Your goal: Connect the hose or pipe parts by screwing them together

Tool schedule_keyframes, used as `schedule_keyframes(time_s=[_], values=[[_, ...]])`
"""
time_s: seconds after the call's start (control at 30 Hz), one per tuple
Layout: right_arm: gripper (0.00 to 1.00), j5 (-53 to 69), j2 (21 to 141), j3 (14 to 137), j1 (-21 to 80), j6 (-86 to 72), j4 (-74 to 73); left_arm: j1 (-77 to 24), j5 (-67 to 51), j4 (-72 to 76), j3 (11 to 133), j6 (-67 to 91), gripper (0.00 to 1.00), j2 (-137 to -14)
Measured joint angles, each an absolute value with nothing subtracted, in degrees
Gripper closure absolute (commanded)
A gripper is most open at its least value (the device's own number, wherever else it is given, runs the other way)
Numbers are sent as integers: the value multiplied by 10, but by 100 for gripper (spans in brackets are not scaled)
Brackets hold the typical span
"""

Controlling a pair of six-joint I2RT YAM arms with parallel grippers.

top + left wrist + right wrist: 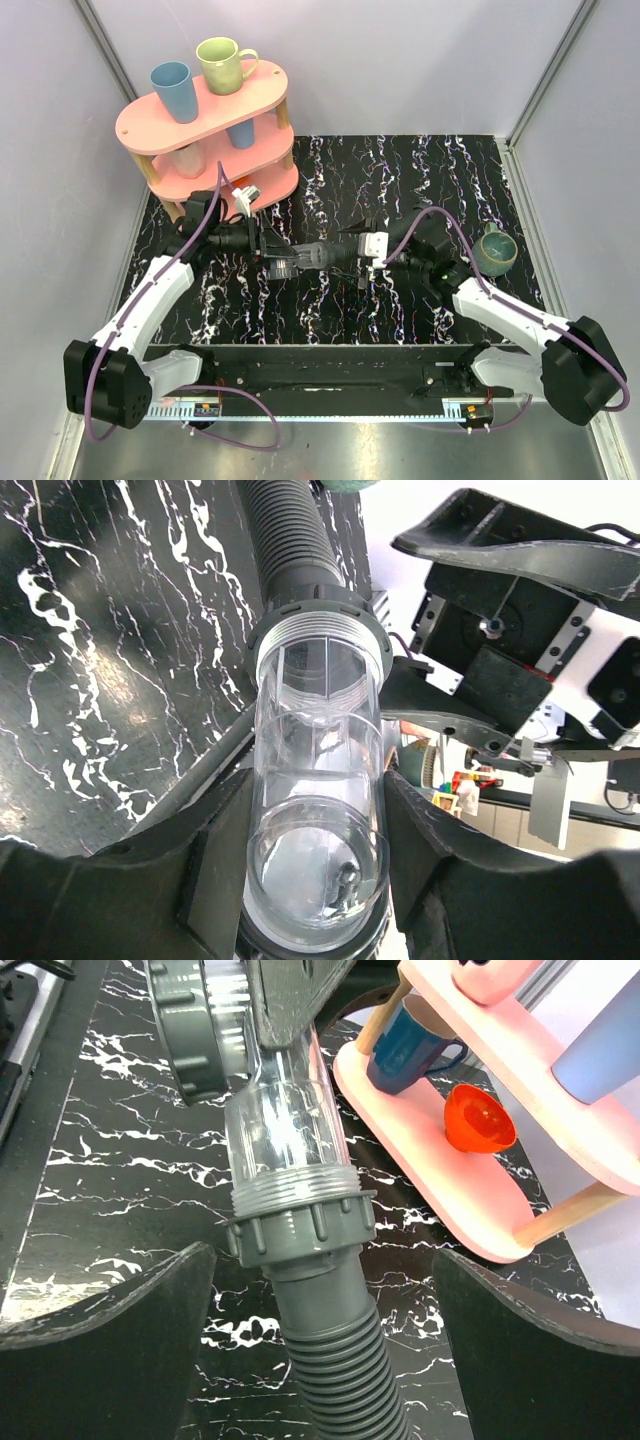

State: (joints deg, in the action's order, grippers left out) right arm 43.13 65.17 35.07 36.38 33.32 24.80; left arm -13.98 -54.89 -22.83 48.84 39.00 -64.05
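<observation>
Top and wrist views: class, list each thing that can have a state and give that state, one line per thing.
clear tube: clamped in the left pincer, threaded end inside the hose collar
hose collar: on the tube's thread, some thread exposed
left pincer: shut on the clear tube
right pincer: open, astride the hose collar, not touching it
green mug: upright on the pink shelf
teal mug: upright, mouth up
</observation>
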Motion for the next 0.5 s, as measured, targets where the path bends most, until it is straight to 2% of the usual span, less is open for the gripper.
schedule_keyframes(time_s=[0.33, 0.5], values=[[4, 410, 683, 364, 405, 395, 241, -140, -570, -270, 502, 402, 100, -649], [15, 381, 712, 392, 440, 428, 231, -140, -578, -276, 506, 402, 100, -658]])
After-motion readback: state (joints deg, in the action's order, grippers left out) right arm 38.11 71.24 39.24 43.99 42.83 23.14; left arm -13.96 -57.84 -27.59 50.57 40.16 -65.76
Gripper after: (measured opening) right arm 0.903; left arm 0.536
